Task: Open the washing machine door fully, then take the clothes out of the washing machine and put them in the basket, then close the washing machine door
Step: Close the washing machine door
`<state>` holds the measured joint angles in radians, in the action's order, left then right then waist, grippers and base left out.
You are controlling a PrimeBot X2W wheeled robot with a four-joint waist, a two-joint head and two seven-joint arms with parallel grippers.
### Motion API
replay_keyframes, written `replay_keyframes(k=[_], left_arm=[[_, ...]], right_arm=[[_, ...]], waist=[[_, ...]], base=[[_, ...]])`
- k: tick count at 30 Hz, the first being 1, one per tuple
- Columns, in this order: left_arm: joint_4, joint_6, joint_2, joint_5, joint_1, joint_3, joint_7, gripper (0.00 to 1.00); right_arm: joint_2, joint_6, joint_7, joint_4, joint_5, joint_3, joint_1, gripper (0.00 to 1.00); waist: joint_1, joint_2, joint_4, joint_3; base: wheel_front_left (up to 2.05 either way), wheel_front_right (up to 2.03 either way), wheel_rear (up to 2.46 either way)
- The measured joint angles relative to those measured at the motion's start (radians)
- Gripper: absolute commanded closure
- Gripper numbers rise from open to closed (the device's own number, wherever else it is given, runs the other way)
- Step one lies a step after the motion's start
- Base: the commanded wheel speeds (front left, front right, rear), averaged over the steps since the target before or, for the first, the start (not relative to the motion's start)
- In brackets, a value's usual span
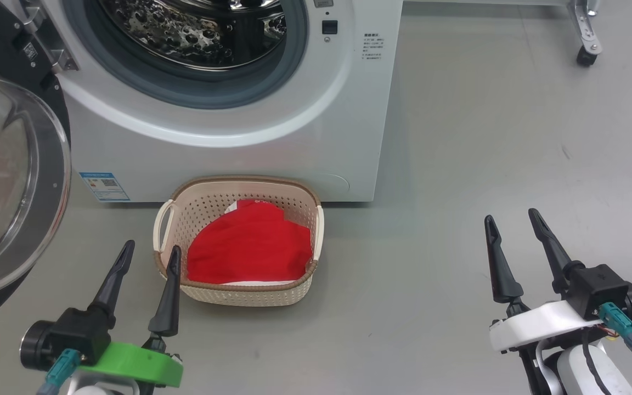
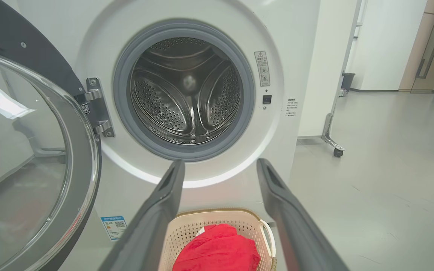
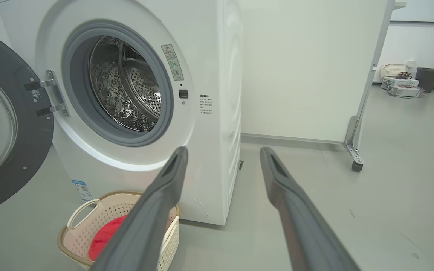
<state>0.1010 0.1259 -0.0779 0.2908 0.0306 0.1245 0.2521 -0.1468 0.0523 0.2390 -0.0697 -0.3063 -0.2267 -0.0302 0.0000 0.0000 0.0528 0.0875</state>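
Grey floor (image 1: pixel 458 164) runs out in front of the washing machine (image 1: pixel 294 137), and its perforated steel drum (image 2: pixel 187 94) shows through the round, grey-ringed opening. At the left, the washing machine door (image 1: pixel 14 181) stands swung wide on its hinge. The basket (image 1: pixel 250 296) sits against the machine's foot, with the clothes (image 1: pixel 250 247) heaped red inside it. The left hand (image 1: pixel 152 246) hovers just beside the basket's near left corner, fingers spread and holding nothing. The right hand (image 1: pixel 511 214) hovers well apart to the right, fingers likewise spread and empty.
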Motion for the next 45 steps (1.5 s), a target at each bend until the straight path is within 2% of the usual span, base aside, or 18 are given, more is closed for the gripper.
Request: replay_keyframes(k=[10, 22, 37, 45], left_arm=[[0.009, 0.0, 0.006, 0.015, 0.0, -0.008, 0.0, 0.0], [0.014, 0.0, 0.009, 0.017, 0.0, -0.023, 0.0, 0.0], [0.028, 0.0, 0.019, 0.017, -0.002, -0.042, 0.0, 0.0], [0.022, 0.0, 0.02, 0.017, -0.02, -0.074, 0.0, 0.0]], right_arm=[[-0.006, -0.015, 0.0, 0.01, -0.001, -0.006, 0.003, 0.0], [-0.012, -0.034, 0.0, 0.016, -0.001, -0.028, 0.004, 0.0], [-0.017, -0.042, 0.0, 0.004, -0.001, -0.031, 0.015, 0.0], [-0.009, -0.046, -0.001, 0.003, -0.001, -0.054, 0.016, 0.0]], waist=[[0.0, 0.0, 0.083, 0.002], [0.0, 0.0, 0.226, 0.008], [0.0, 0.0, 0.402, -0.008], [0.0, 0.0, 0.461, -0.023]], base=[[0.0, 0.0, 0.0], [0.0, 0.0, 0.0], [0.0, 0.0, 0.0], [0.0, 0.0, 0.0]])
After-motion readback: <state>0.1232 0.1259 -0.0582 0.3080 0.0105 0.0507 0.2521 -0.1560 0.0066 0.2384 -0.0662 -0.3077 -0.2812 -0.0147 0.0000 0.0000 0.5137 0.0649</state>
